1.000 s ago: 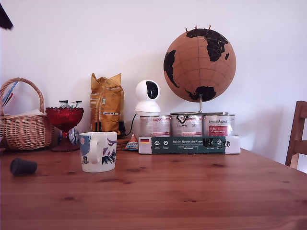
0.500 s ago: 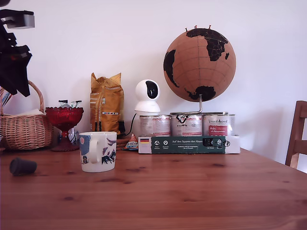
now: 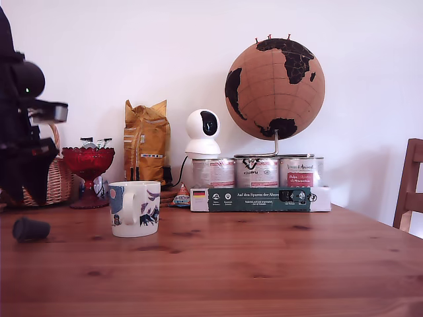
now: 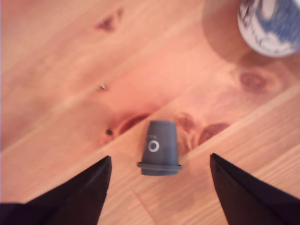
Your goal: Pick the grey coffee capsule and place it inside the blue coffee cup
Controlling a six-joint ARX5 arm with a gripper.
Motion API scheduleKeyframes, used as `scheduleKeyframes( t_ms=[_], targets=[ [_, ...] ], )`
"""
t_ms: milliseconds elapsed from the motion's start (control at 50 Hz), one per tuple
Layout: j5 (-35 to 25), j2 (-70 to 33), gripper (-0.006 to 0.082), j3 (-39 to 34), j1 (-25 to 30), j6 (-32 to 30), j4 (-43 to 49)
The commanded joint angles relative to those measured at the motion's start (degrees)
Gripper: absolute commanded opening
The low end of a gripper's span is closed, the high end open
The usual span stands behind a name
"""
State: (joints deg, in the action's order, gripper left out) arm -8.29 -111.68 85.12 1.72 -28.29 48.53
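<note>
The grey coffee capsule (image 3: 31, 229) lies on its side on the wooden table near the exterior view's left edge. In the wrist view the capsule (image 4: 159, 147) lies on the wood between my two dark fingers (image 4: 79, 194), not touched by either. My gripper (image 3: 30, 197) hangs just above and behind it, open; the wrist view shows the gripper (image 4: 159, 156) spread wide around the capsule. The blue coffee cup (image 3: 135, 209), a white mug with blue prints, stands upright to the capsule's right in the exterior view. Its base (image 4: 272, 23) shows in a corner of the wrist view.
Behind the arm stand a wicker basket (image 3: 53, 181) and a red glass goblet (image 3: 88, 165). Further along the wall are a yellow bag (image 3: 147, 142), a white camera (image 3: 203, 132), tins (image 3: 258, 173) on a green box (image 3: 261, 199), a globe (image 3: 275, 89) and a chair (image 3: 410, 188).
The black arm has come down from the top left corner of the exterior view to just above the capsule. Capsule and mug have not moved.
</note>
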Motion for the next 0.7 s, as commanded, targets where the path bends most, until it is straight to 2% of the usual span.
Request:
scheduleKeyframes(
  t_ms=[0, 480, 540, 680],
  targets=[
    [-0.2, -2.3, 0.0616, 1.4, -0.3, -0.5, 0.2],
    [-0.4, -7.9, 0.0603, 1.4, -0.4, -0.4, 0.6],
    [-0.5, -7.9, 0.0543, 1.4, -0.4, -0.5, 0.1],
    [-0.8, -7.9, 0.0311, 1.4, -0.4, -0.4, 0.8]
  ],
)
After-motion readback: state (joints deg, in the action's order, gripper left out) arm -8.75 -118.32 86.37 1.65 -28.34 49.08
